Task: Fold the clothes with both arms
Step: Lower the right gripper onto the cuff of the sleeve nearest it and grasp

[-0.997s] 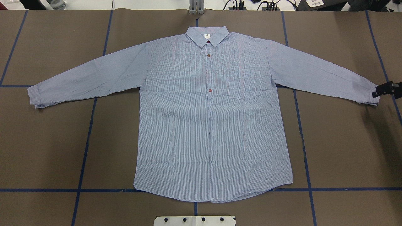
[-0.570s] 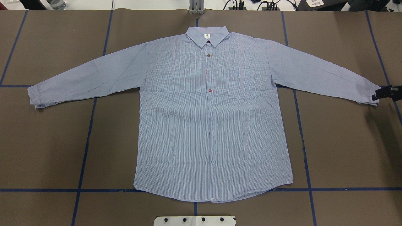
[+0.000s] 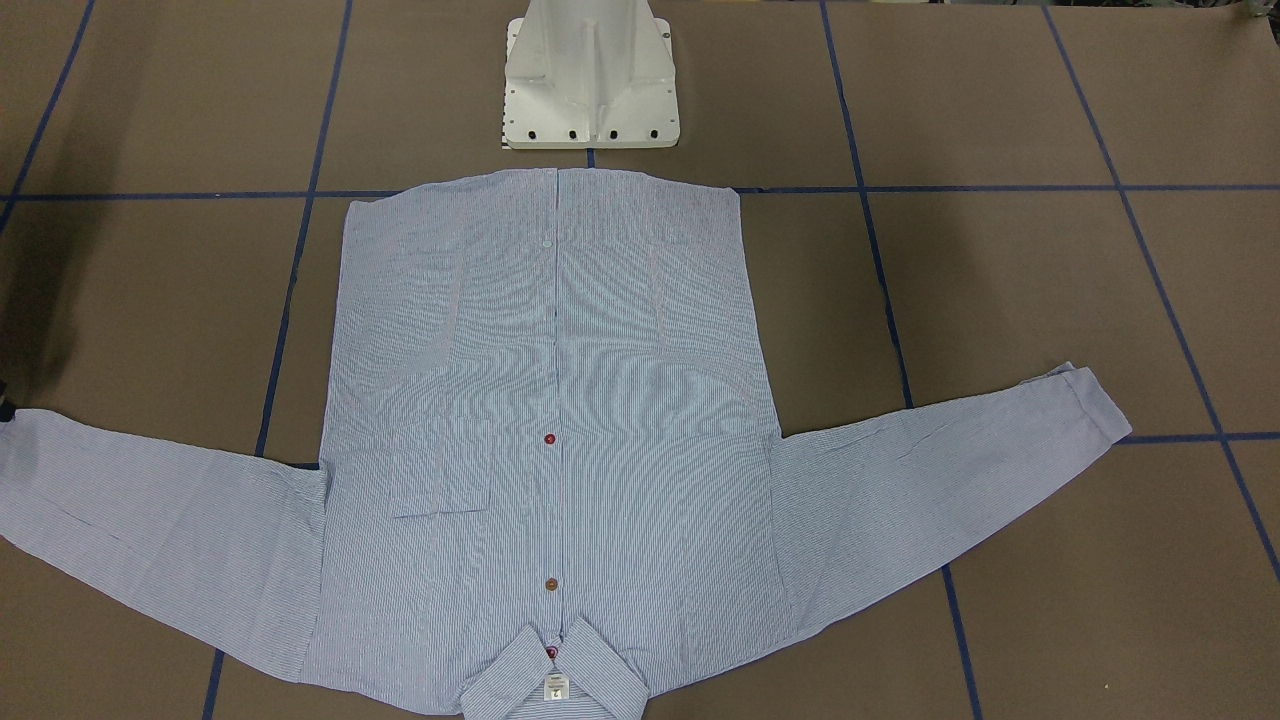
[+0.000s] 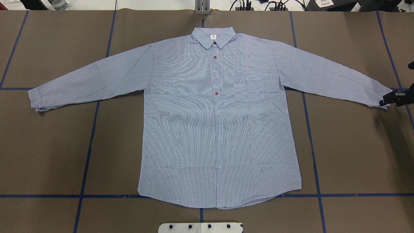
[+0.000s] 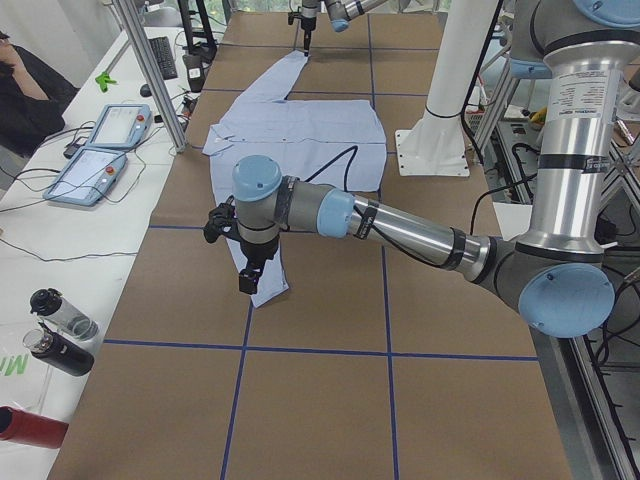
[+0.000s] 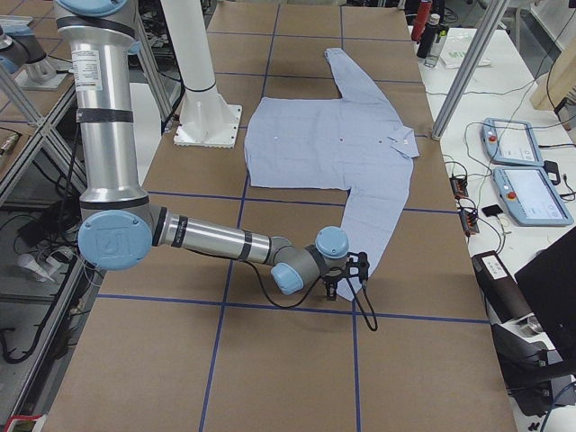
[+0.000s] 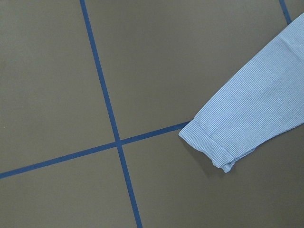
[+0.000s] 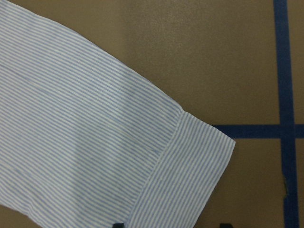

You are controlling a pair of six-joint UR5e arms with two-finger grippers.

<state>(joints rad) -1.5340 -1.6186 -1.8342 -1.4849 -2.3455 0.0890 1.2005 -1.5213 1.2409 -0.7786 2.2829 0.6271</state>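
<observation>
- A blue-and-white striped shirt (image 4: 213, 129) lies flat on the brown table (image 4: 48, 145), buttoned front up, collar away from the robot, sleeves spread wide, which suits a first fold.
- The right gripper (image 4: 384, 101) sits low at the right cuff (image 8: 190, 175) with its jaws apart either side of the cuff's edge. They hold nothing, and look placed to pinch it.
- The left gripper (image 5: 248, 282) hovers near the left cuff (image 7: 209, 142). Its jaws stand wide open.

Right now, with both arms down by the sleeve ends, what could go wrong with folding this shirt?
1. The black right end effector sits open at the very edge of the right cuff of the light blue-and-white striped shirt; a shallow bite might slip or catch only one layer.
2. The black left end effector hangs above the left cuff, which sits off-centre in its wrist view. Uneven lifting could drag the flat shirt askew.
</observation>
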